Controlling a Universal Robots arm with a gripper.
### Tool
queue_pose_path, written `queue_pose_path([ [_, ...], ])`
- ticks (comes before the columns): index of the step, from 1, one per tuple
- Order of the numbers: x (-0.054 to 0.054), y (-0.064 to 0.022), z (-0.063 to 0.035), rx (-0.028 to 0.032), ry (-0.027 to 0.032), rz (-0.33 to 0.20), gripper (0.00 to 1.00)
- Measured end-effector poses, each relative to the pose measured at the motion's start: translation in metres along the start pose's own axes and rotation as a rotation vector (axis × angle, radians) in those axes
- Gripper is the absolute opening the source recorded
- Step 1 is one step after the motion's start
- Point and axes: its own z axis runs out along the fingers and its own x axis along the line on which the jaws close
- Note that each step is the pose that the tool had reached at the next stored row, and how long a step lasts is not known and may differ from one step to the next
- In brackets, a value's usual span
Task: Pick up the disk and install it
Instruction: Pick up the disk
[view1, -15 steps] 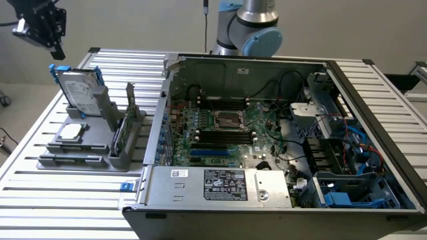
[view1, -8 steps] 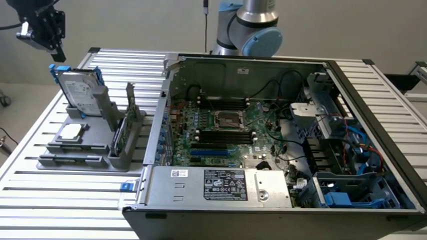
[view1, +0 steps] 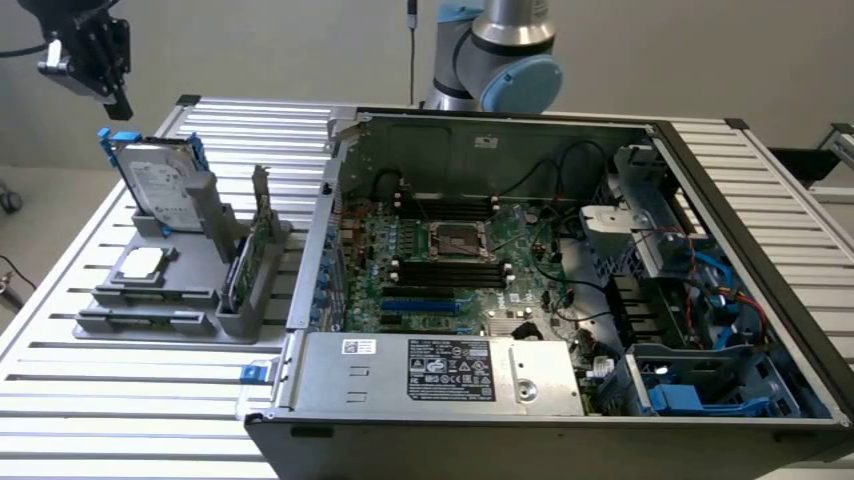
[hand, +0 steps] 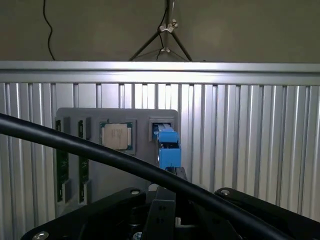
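The disk (view1: 160, 185) stood on edge in a slot at the far end of the grey holder (view1: 147, 322). The holder sat on the table (view1: 80, 400) at the exterior view's left, just beside the open case (view1: 315, 262). Upright, the disk's blue carrier rose free above the slot, probably so it could be gripped from above with nothing crowding it.

The end effector (view1: 114, 95) hung above the disk and a little to the exterior view's left, clear of it and holding nothing. It read as one dark mass, but it was closed. The wrist view looked down on the disk (hand: 167, 149) edge-on, which suggested the arm was lined up over it. The pickup had not yet been made.

The chip (view1: 140, 262) lay flat in its own recess beside the disk. The cards (view1: 240, 268) stood in slots nearer the case, each part kept apart from the others.

A black cable (hand: 100, 156) crossed the wrist view and hid a strip of the holder. The disk's lower part sat out of sight inside its slot. In the case, the blue-trimmed bay (view1: 681, 392) at the near corner on the exterior view's right was partly screened by the wall and wiring. Whether it had a free place for the disk could not be made out.
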Motion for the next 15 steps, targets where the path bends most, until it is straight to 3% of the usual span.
queue_pose_path([
  [5, -0.0001, 0.0027, 0.0003, 0.0002, 0.0047, -0.002, 0.17],
  [8, -0.0001, 0.0033, 0.0012, 0.0000, 0.0054, -0.005, 0.36],
  [9, -0.0001, 0.0034, 0.0018, 0.0001, 0.0061, -0.005, 0.36],
  [11, -0.0002, 0.0036, 0.0035, 0.0002, 0.0086, -0.007, 0.47],
  [14, -0.0002, 0.0036, 0.0076, 0.0001, 0.0130, -0.009, 0.53],
  [15, -0.0002, 0.0037, 0.0092, 0.0001, 0.0142, -0.010, 0.60],
])
